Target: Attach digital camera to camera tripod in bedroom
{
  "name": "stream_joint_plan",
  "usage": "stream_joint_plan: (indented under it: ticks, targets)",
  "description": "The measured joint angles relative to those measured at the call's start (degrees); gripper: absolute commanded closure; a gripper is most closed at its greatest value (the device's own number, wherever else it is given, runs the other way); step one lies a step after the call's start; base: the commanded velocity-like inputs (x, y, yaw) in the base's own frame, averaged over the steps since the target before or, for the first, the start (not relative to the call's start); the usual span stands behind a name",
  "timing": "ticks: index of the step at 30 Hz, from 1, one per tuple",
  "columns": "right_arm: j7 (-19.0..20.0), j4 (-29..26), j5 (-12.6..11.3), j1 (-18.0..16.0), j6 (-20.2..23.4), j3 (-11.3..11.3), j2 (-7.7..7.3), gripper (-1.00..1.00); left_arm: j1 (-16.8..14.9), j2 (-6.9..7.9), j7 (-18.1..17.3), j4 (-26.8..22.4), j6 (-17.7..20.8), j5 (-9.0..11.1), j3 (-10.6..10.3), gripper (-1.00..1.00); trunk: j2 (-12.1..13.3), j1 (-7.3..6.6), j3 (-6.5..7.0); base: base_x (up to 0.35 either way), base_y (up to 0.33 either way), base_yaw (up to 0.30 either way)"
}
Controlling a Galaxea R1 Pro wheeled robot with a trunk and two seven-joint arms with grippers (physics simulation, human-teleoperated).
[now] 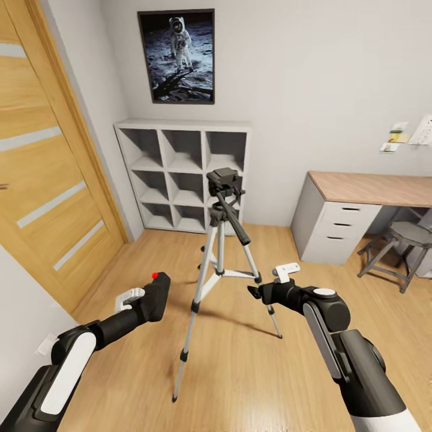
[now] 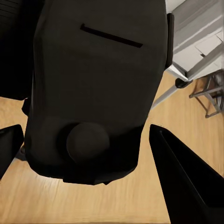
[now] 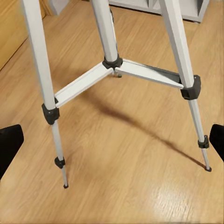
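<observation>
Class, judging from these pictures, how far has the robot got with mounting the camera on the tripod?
Done: the left gripper holds the camera, red button up, and the robot stands facing the tripod in the bedroom. In hand: the camera hangs low, left of the tripod legs; the right gripper is open and empty near the right-hand leg. Left: raise the camera to the tripod head, which is bare, and attach it.
</observation>
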Motion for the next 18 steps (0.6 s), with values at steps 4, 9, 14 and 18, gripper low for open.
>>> stream_joint_plan:
  ticks: [4, 9, 14, 18]
  targets:
    - [-0.02, 0.00, 0.00, 0.00, -0.03, 0.17, -0.03, -1.00, 0.04, 0.00, 0.00, 0.00, 0.00, 0.03, 0.00, 1.00, 0.00, -0.01, 0.00, -0.028, 0.291, -0.279]
    - [0.00, 0.00, 0.00, 0.01, -0.12, 0.68, -0.06, -1.00, 0.04, 0.00, -0.03, 0.00, 0.03, 0.04, 0.00, 1.00, 0.00, -0.01, 0.00, -0.007, 0.303, -0.279]
    - [0.00, 0.00, 0.00, 0.01, -0.10, 0.83, -0.07, -1.00, 0.04, 0.00, -0.07, 0.00, 0.06, 0.02, 0.00, 1.00, 0.00, -0.01, 0.00, -0.002, 0.308, -0.279]
    - [0.00, 0.00, 0.00, 0.01, -0.15, 0.86, -0.07, -1.00, 0.06, 0.00, -0.07, 0.00, 0.05, 0.01, 0.00, 1.00, 0.00, -0.01, 0.00, -0.001, 0.310, -0.279]
